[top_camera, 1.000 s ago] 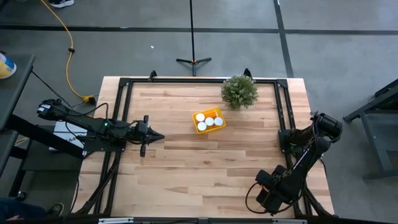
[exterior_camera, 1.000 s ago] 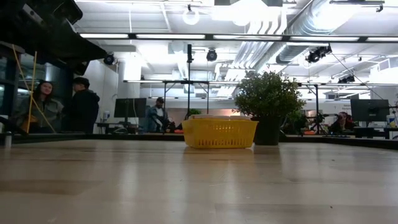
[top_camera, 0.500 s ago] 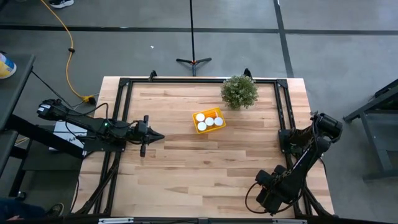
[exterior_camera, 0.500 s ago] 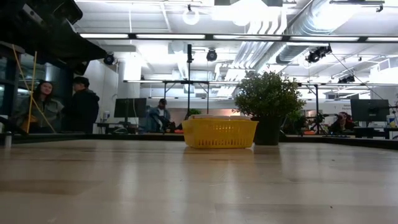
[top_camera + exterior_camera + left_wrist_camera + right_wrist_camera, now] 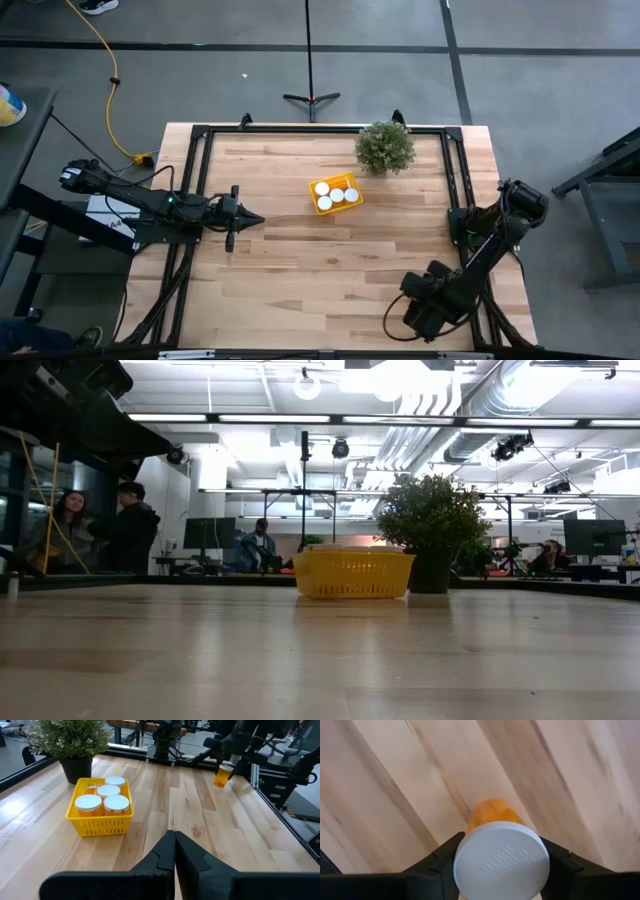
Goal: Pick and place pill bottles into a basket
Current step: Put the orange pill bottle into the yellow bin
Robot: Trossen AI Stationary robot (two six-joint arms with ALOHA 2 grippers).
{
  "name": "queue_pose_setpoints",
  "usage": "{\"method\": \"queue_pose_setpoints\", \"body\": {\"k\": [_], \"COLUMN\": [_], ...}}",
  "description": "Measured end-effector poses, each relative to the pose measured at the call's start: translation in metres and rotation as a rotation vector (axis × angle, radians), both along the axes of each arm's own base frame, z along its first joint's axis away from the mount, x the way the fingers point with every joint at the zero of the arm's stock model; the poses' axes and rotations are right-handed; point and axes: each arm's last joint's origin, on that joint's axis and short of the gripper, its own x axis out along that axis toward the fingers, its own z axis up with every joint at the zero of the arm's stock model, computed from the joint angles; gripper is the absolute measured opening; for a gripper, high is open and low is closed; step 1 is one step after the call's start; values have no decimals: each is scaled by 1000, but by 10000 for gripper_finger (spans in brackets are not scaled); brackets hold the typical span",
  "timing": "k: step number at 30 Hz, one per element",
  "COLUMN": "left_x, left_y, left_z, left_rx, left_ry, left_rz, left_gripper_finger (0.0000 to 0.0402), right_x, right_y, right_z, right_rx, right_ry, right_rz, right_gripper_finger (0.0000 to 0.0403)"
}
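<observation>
The yellow basket [image 5: 336,193] [image 5: 100,807] stands on the table near its far middle and holds several white-capped pill bottles [image 5: 116,804]. Near the table's front right corner, my right gripper [image 5: 500,865] [image 5: 227,760] points down and is shut on one more pill bottle [image 5: 223,775] with an orange body and a white cap. In the high view the arm itself [image 5: 440,295] covers that bottle. My left gripper [image 5: 255,219] [image 5: 172,837] waits shut at the table's left side and points toward the basket. My right gripper pinches the bottle's white cap [image 5: 500,857] between its two fingers [image 5: 437,857], one on each side of the rim. The fingers come from above and point down. The orange body [image 5: 492,812] hangs below the cap; whether its base touches the table I cannot tell.
A bushy potted plant [image 5: 385,147] [image 5: 432,520] stands just behind and to the right of the basket. A black frame [image 5: 300,129] runs along the table's far edge and both sides. People stand in the room beyond the table [image 5: 130,525]. Bare wood lies between my right gripper and the basket.
My right arm's hand has shifted a little toward the table's left, staying near the front right corner. The basket and its bottles have stayed where they were.
</observation>
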Motion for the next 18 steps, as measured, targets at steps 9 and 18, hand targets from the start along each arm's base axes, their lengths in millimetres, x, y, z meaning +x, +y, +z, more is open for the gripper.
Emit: {"method": "queue_pose_setpoints", "body": {"k": [9,18], "left_x": [0,0], "left_y": [0,0], "left_z": [0,0], "left_rx": [0,1], "left_ry": [0,3], "left_rz": [0,0], "left_gripper_finger": [46,46], "right_x": [53,115], "right_y": [-30,-92], "right_z": [23,52], "right_rx": [-61,-102], "right_ry": [-99,-169], "right_rz": [158,325], "right_gripper_finger": [184,194]}}
